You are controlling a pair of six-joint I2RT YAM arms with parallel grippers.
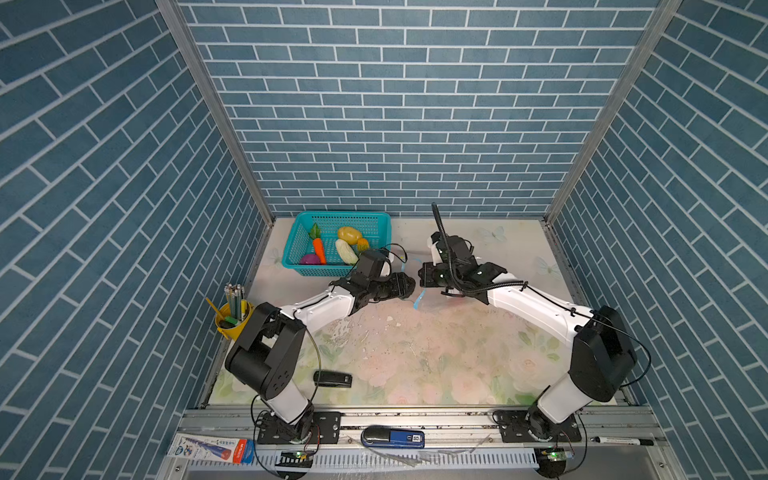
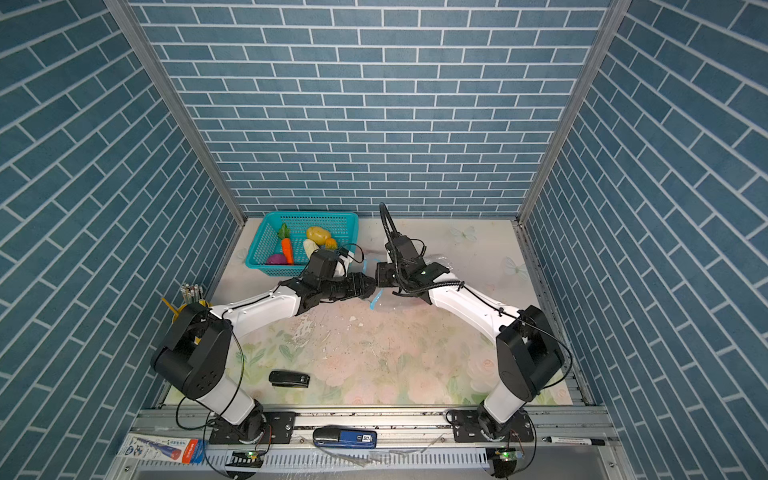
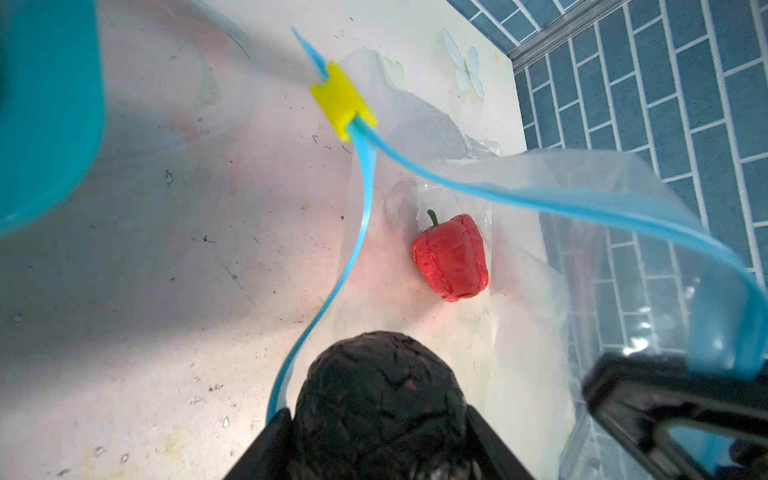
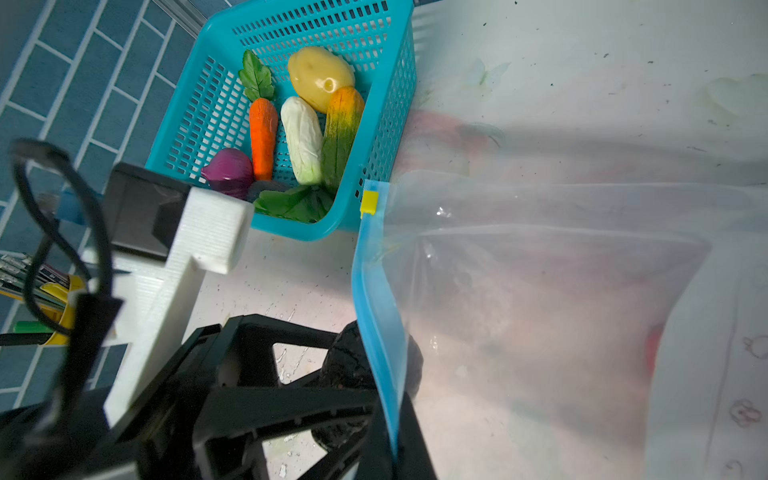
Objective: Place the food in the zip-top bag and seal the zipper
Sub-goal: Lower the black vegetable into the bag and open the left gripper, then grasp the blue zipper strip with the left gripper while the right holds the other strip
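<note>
Left arm and right arm stretch inward (nearly meeting); left fingers clasp dark wrinkled toy eggplant, right fingers pinch light-blue plastic zipper strip.

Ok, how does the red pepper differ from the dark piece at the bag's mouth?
The red pepper is bright red with a green stem; the dark piece is near-black and bumpy. The red pepper lies loose inside the zip-top bag; the dark piece sits in the left pincer at the mouth. Both are toy food.
</note>
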